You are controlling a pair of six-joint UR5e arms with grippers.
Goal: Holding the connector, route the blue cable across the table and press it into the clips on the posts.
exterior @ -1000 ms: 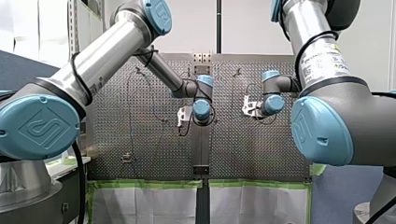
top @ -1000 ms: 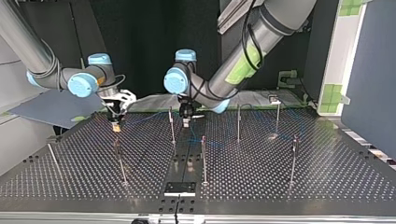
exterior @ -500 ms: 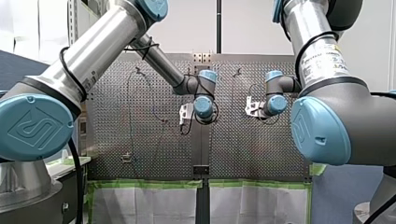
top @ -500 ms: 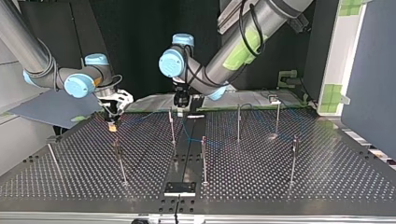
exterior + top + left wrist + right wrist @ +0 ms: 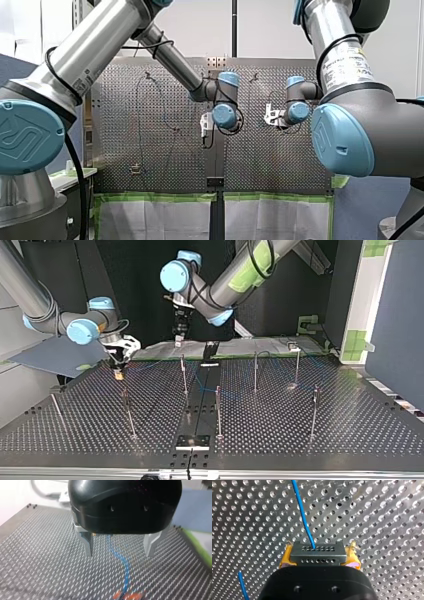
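1. Gripping a dark grey rectangular connector (image 5: 317, 552) tight between its yellow pads (image 5: 284, 560), my right gripper (image 5: 119, 372) hung low over the perforated metal table (image 5: 310, 435) at the top view's left.
2. From the connector, the thin blue cable (image 5: 303, 512) ran across the table toward the centre.
3. At upper centre, my left gripper (image 5: 178, 339) hovered with its metal fingers (image 5: 86, 542) spread wide, holding nothing.
4. Across the middle and right stood thin upright metal posts (image 5: 184, 376).

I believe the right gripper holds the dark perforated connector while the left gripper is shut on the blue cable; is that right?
Not quite: the left wrist view shows the left gripper open above the blue cable, not shut on it. The right gripper does hold the dark connector.
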